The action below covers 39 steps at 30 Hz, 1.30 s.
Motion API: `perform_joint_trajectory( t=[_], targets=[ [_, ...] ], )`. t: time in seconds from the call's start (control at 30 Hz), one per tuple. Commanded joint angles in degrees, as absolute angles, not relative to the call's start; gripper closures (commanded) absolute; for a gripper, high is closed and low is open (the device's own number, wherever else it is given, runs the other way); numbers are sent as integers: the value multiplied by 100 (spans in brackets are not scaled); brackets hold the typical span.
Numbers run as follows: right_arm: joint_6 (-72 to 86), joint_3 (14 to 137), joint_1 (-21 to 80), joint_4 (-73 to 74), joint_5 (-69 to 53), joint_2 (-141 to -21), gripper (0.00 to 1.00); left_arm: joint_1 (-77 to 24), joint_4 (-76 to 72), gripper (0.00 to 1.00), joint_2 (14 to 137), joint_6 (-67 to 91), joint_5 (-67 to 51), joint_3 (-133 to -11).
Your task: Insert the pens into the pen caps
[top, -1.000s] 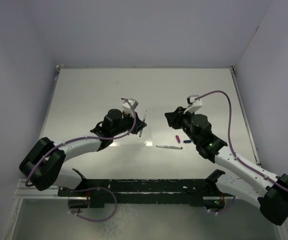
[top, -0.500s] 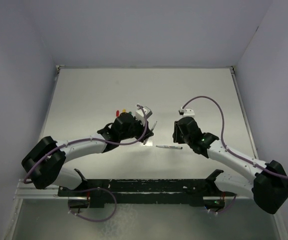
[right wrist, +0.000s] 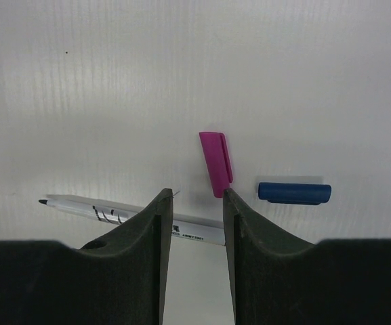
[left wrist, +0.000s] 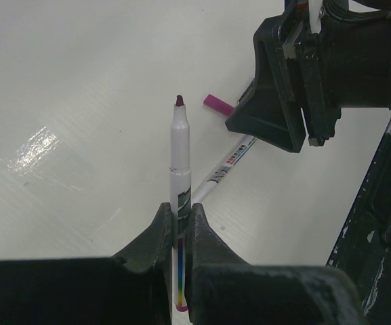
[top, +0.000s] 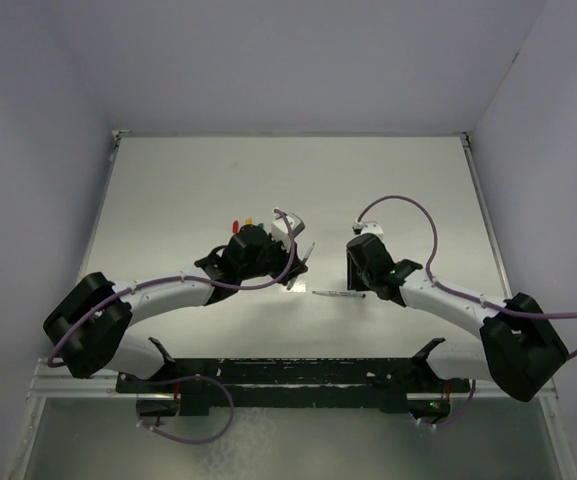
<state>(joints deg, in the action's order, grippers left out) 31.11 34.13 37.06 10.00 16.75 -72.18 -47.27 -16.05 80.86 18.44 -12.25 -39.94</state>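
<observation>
My left gripper is shut on a whitish pen, gripped near its rear end, with the dark purple tip pointing away over the table. A second pen lies flat on the table, also seen as the lying pen in the top view. My right gripper stands open just above that pen's rear end and holds nothing. A magenta cap lies just beyond its fingertips and a dark blue cap to the right. In the top view the right gripper hides both caps.
Small red and yellow pieces show just behind the left wrist. The black rail of the arm bases runs along the near edge. White walls close the table at the back and both sides.
Both grippers have moved toward the table's near edge. The right one has swung down over the lying pen and the two caps, covering the caps in the top view. The left keeps its pen.
</observation>
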Motion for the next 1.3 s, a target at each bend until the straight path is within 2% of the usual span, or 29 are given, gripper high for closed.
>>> perform_joint_trajectory(
  t=[0.0, 0.67, 1.27],
  targets=[
    [3083, 3639, 3610, 753, 1790, -7250, 62, -4711, -1932, 100, 8059, 1881, -1394, -4069],
    [2905, 3902, 3096, 647, 1448, -7892, 65, -4702, -1905, 100, 8096, 1870, -1349, -4037],
    [3087, 3951, 3085, 1010, 1046, -8218, 65, -4702, -1853, 100, 8097, 1829, -1284, -4080]
  ],
)
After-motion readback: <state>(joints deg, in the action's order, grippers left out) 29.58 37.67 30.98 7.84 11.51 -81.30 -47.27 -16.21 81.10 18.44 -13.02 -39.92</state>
